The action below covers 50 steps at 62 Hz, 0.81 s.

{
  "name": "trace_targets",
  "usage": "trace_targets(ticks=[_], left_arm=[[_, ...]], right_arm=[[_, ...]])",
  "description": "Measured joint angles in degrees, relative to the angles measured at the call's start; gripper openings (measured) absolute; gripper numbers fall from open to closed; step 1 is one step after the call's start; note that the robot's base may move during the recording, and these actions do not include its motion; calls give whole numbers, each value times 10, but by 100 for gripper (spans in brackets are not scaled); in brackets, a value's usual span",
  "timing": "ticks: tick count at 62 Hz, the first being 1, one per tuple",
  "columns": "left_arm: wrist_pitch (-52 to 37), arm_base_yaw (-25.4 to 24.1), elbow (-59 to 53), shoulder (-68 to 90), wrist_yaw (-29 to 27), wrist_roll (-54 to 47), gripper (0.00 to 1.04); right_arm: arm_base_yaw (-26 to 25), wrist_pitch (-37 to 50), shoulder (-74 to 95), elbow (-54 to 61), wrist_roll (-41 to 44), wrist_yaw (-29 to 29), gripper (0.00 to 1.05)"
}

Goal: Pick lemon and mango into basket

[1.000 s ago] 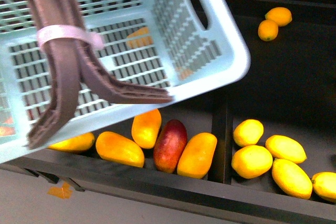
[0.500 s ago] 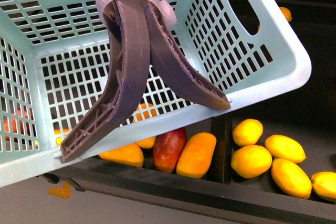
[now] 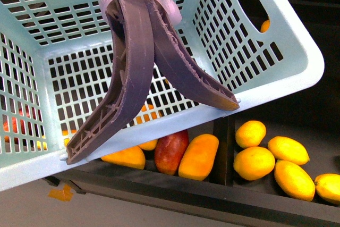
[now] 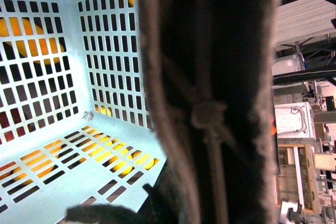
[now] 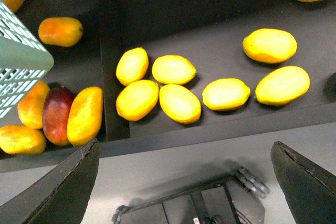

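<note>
Nothing's in the basket yet. Through the slots you only see fruit lying underneath it. It hangs tilted, clear of the dark surface, by its brown handles. The left fingers themselves are hidden behind the handle that fills the left wrist view. But that handle runs straight through the grip and the whole basket hangs off it, so I'd call them closed tight on the handles. The right fingers are spread wide with nothing between them, hovering well above the fruit. The lemon sits with a bunch of other pale yellow ones in the compartment below and ahead of those open fingers. The mango is one compartment over, toward the left fingers, touching a dark red mango and right under the basket's lower rim. Looks to me like the picking hasn't started: one arm carries, the other is free. Next move, I reckon, is dropping the right fingers onto one lemon. They're packed close, so go for an outer one, close gently and lift it over the rim. The mango may need the basket shifted aside first.
</note>
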State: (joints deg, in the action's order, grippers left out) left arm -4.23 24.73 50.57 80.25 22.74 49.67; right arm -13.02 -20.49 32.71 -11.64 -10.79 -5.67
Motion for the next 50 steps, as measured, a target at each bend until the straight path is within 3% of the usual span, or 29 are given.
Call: trace_targets(ticks=[14,23,39,50], left_arm=[[0,0,0,0,2,1,4],[0,0,0,0,2,1,4],[0,0,0,0,2,1,4],[0,0,0,0,2,1,4]], right_arm=[[-27,198,212,13,178,-30,96],[0,350,437,-19,248,-18,96],[39,451,659,-106,263,6,96],[63,487,770,-155,334,38,96]])
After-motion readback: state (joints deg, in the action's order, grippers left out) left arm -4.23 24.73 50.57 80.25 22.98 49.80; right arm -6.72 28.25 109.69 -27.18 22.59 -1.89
